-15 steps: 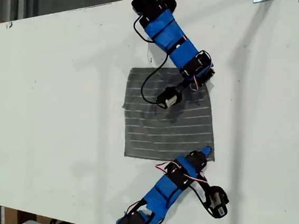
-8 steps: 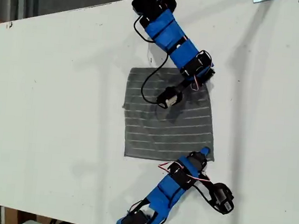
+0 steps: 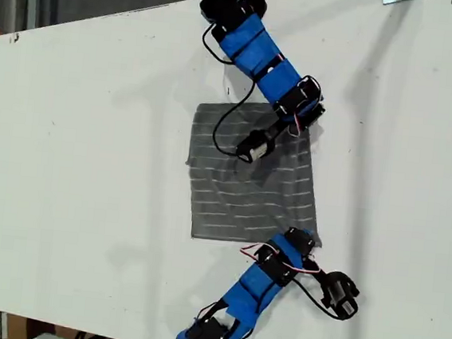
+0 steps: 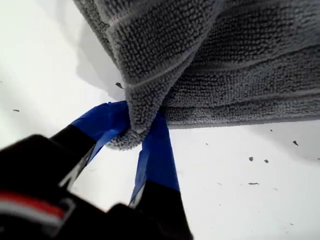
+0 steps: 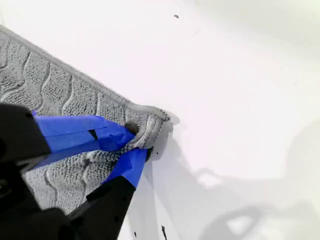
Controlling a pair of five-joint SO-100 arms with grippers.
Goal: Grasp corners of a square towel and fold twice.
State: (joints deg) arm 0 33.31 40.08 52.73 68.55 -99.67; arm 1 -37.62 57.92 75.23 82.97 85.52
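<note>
Exterior view shows the towel [image 3: 251, 172] spread flat on the white table [image 3: 86, 124], with one arm over each of two neighbouring corners on the exterior view's right side. My first tool [image 4: 135, 135] is closed on a corner [image 4: 131, 131], the cloth bunched between its blue tips and rising away from them. My second tool [image 5: 134, 145] pinches another corner [image 5: 147, 125], with the rest of the towel lying behind it. The free edge lies opposite both tools, so I judge the first fold means carrying both corners together straight across the cloth.
</note>
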